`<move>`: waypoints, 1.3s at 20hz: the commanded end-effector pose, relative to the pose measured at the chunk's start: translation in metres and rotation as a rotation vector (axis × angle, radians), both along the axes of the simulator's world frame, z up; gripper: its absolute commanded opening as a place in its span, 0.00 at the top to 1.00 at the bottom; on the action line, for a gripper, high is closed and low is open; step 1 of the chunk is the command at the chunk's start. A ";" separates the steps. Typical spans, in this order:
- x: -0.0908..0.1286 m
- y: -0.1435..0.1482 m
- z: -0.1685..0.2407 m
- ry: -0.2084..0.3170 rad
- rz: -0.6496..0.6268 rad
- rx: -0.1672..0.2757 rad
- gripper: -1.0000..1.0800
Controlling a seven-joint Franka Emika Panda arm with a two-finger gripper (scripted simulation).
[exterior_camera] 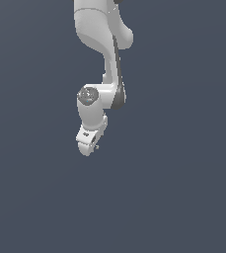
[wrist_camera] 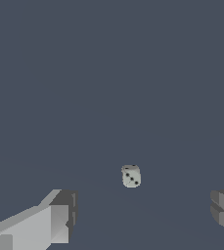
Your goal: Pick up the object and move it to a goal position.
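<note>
Your white tool (wrist_camera: 143, 215) hangs wide open — nothing held — small pale grey die with dark pips (wrist_camera: 131, 176) lies beyond its fingers (wrist_camera: 59, 215).

No words, brands or numerals can be read in either view. The only marking is on the small pale grey rounded cube (wrist_camera: 131, 176), a die: its upward face in the wrist view carries three dark pips in a diagonal row.
</note>
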State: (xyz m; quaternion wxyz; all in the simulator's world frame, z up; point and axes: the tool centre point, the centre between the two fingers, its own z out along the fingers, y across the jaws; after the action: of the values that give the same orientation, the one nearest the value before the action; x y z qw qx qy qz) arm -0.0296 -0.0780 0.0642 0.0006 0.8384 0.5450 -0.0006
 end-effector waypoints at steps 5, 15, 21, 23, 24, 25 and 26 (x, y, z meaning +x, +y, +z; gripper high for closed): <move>-0.002 -0.002 -0.005 0.000 0.058 0.001 0.04; -0.003 -0.002 -0.017 0.000 0.061 0.002 0.04; -0.004 -0.002 -0.045 0.000 0.064 0.001 0.04; -0.003 -0.002 -0.051 0.000 0.065 0.001 0.04; -0.003 -0.002 -0.053 0.000 0.065 0.001 0.04; -0.003 -0.002 -0.054 0.000 0.065 0.001 0.04; -0.003 -0.002 -0.055 0.000 0.065 0.001 0.04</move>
State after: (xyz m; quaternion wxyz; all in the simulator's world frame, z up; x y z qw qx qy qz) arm -0.0331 -0.0800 0.0110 -0.0005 0.8204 0.5718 -0.0006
